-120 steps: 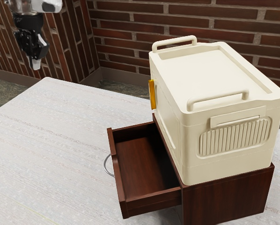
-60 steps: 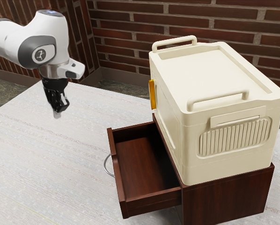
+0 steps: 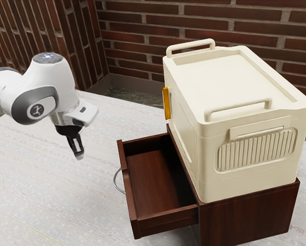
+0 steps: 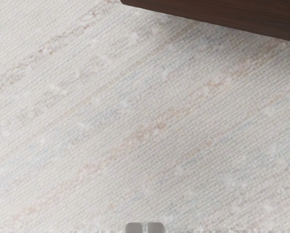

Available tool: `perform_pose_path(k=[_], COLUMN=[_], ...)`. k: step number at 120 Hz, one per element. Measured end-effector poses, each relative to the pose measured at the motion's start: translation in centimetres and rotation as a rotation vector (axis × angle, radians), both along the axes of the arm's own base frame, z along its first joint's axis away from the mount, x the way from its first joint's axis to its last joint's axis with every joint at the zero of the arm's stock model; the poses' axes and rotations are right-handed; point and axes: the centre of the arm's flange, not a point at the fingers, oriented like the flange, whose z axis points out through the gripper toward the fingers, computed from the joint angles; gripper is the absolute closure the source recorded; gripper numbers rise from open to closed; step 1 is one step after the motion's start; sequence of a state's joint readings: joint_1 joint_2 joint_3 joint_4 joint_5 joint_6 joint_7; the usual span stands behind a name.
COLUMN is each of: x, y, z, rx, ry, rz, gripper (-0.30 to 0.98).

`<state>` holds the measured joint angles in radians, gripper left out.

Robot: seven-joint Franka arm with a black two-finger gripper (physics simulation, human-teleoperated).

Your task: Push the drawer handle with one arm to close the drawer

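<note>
Gripper out before the drawer, fingers closed together; handle lies drawer-ward, nearer the camera, running along the drawer's front.

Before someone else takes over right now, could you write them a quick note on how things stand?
Gripper: shut, holding nothing, over the table, not touching the handle.
Job's things: the drawer stands open and empty; its curved handle is on the front. A cream box sits on the cabinet.
Done: no closing yet.
Left: reach the handle, push the drawer shut.
</note>
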<state>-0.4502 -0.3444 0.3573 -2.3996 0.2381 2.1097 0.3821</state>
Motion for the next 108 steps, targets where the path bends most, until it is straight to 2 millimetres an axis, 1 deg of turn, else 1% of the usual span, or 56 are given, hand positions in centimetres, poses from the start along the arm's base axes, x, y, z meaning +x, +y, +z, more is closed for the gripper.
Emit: perform_pose_path(k=[10,28,38,44,60,75,108], x=[-1.3,-2.9,-4.0,-4.3,-4.4,-4.0,-2.5], y=[-1.0,-4.0,-4.7,-5.1,-7.2,-8.7,-10.0], z=[-0.6,-1.7,-3.1,-3.6,-4.1,-4.4,-5.6], rx=[-0.004,0.006,0.001,-0.003,-0.016,-0.024,-0.028], ry=[0.003,0.014,0.031,0.03,-0.015,-0.054,-0.11], rz=[-0.036,-0.116,-0.139,-0.153,-0.213,-0.254,-0.285], gripper=[0.79,0.79,0.79,0.79,0.79,0.79,0.79])
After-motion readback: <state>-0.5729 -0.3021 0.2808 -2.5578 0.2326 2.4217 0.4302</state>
